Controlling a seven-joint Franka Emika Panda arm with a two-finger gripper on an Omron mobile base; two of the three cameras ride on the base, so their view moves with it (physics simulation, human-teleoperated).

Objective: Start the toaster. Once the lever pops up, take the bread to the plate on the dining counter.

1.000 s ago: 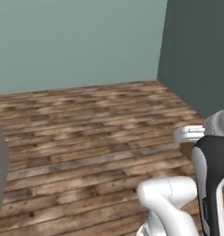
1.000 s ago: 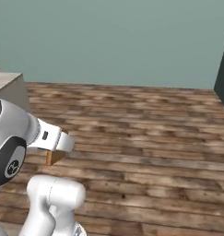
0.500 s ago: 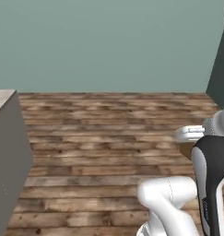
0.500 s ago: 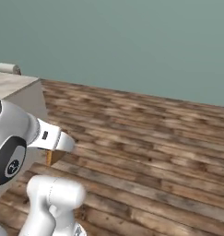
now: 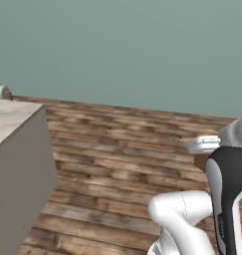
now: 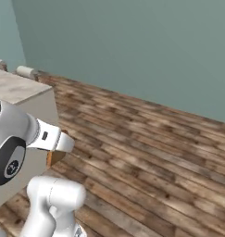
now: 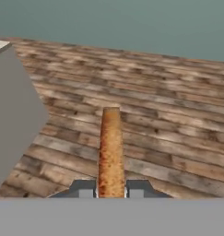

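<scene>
One hand clamps the bread edge-on above the floor

The base has turned, bringing the dining counter closer.

Brown plank floor runs to the teal wall. A grey-sided counter with a marbled top stands on it at left.

Wooden plank floor, teal wall
</scene>
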